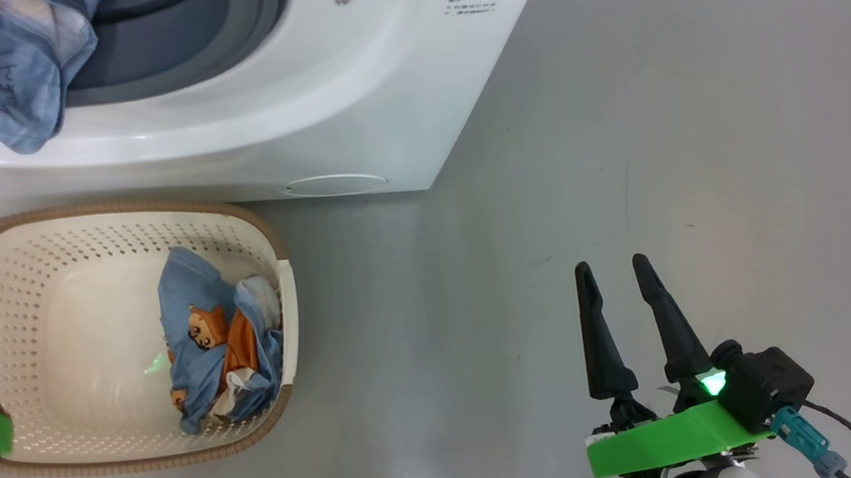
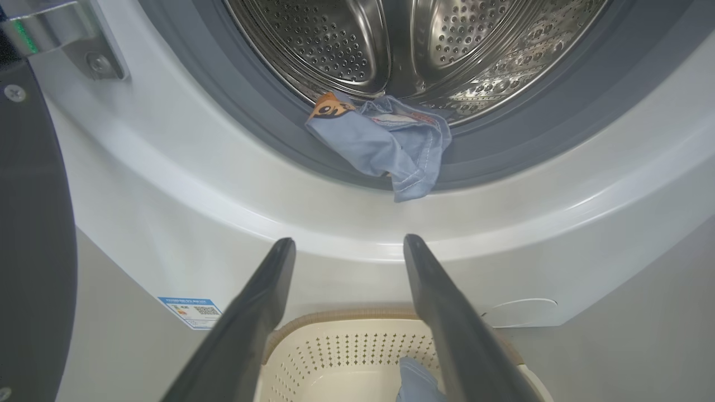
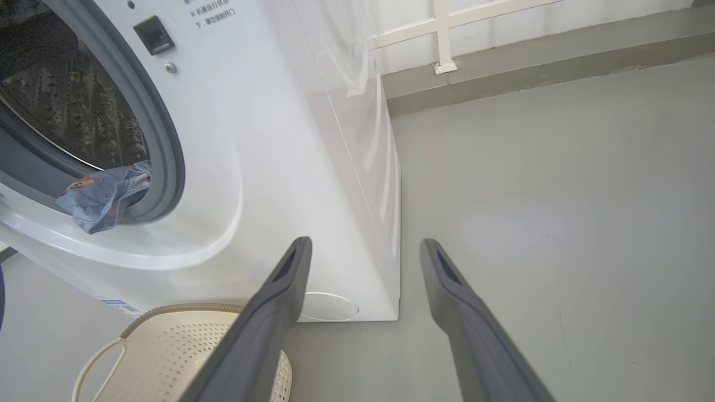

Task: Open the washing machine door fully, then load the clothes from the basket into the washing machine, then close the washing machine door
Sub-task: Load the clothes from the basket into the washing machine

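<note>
The big white front-loading washing machine (image 1: 379, 87) stands with its drum mouth uncovered; its large round door with the glossy black rim (image 2: 31, 223) is swung out on the machine's hinge side, edge-on in the left wrist view.

One of the light blue fabric garments printed with orange-brown bears (image 2: 385, 145) lies half out of the machine; its long axis runs from the perforated steel drum (image 2: 357, 44) out over the grey rubber gasket (image 2: 262, 106), and its hemmed end points down at the machine's white front ring.

The small cream-white perforated plastic basket with the brown woven-look rim (image 1: 153, 207) sits on the grey floor (image 1: 689, 141) just in front of the machine, below the drum mouth; its long side lies along the machine's front. A second bear-print garment (image 1: 219, 335) is bunched in the basket's end nearer the machine's round cap (image 1: 336, 184), its length running away from the machine.

The left gripper (image 2: 349, 241) hangs above the basket, its fingers pointing at the machine's front under the mouth; they stand spread wide with nothing between them.

The right gripper (image 1: 612, 263) hovers over bare floor off the machine's cap-side corner, well apart from the basket; its fingers (image 3: 268, 312) are likewise parted and empty, pointing past the machine's side panel.
</note>
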